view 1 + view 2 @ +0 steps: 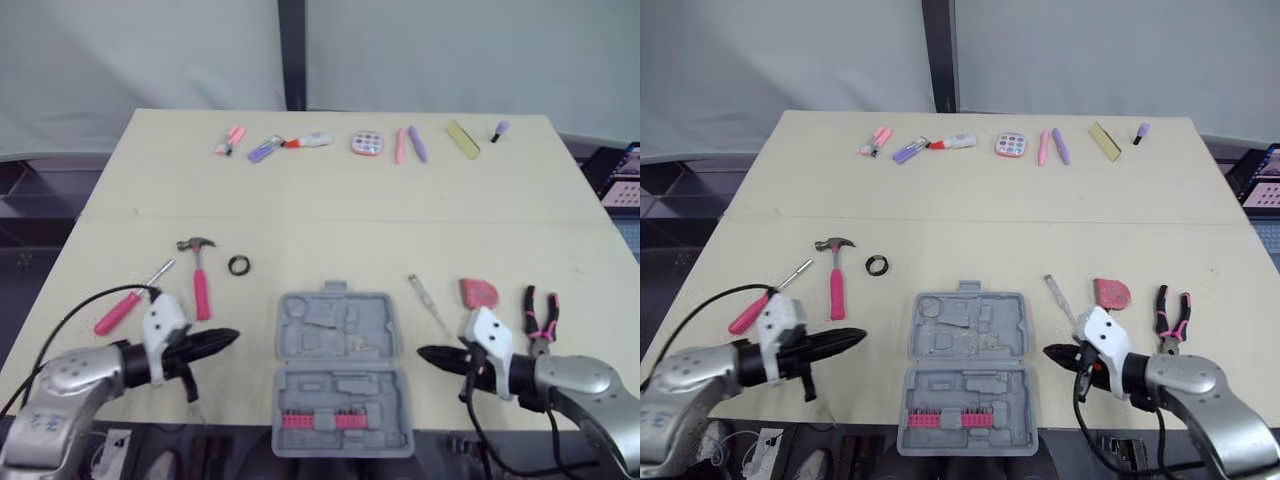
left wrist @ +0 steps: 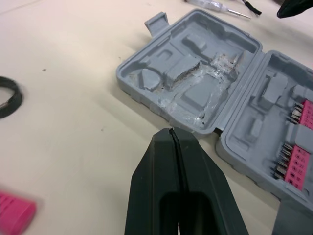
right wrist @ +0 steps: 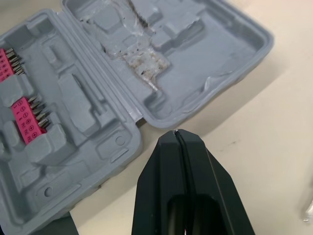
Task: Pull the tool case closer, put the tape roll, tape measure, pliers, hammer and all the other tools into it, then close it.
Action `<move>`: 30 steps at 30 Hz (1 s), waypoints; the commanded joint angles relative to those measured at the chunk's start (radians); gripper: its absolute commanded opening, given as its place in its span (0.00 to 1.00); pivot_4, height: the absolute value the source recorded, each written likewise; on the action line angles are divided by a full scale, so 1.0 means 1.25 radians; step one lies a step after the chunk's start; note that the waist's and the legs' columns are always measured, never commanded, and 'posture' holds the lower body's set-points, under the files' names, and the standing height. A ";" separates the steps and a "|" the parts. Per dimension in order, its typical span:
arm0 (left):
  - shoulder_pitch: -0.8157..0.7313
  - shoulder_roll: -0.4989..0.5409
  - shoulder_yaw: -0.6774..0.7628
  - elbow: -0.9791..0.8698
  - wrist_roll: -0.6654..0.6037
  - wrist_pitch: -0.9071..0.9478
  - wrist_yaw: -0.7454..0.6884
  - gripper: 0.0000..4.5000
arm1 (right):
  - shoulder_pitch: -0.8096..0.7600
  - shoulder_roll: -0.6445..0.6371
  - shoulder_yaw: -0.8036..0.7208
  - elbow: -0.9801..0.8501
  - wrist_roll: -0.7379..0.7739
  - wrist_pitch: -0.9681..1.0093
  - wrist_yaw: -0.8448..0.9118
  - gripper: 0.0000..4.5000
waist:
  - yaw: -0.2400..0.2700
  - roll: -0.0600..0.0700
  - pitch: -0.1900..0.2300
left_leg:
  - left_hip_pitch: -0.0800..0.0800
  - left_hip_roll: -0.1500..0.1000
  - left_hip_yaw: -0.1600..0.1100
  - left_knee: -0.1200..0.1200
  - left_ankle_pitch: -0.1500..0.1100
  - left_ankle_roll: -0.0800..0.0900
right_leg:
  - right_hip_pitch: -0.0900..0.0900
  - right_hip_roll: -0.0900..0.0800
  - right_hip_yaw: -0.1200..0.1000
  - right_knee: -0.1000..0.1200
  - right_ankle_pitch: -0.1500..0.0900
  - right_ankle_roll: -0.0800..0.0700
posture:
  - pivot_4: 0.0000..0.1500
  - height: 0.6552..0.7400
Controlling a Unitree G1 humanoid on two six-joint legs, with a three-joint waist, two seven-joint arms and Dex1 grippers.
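Note:
The grey tool case (image 1: 338, 368) lies open at the table's front edge, a pink bit holder (image 1: 320, 421) in its near half. My left gripper (image 1: 232, 337) is shut and empty, just left of the case. My right gripper (image 1: 424, 353) is shut and empty, just right of it. A pink-handled hammer (image 1: 199, 277), a black tape roll (image 1: 238, 265) and a pink screwdriver (image 1: 130, 300) lie to the left. On the right lie a clear-handled screwdriver (image 1: 428, 302), a red tape measure (image 1: 479, 293) and pink pliers (image 1: 541, 318).
Along the table's far edge lies a row of small pink, purple and yellow items (image 1: 366, 143). A seam (image 1: 350, 217) runs across the tabletop. An open laptop stands beyond the table's right side.

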 commanded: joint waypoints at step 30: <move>0.255 -0.070 0.075 -0.018 -0.016 -0.189 0.002 0.99 | 0.145 0.020 -0.101 0.000 0.103 -0.141 0.097 0.99 | 0.017 0.000 0.000 | 0.001 0.000 0.001 0.000 -0.001 0.001 | 0.002 0.001 -0.002 -0.004 0.000 0.000 | 1.00 1.00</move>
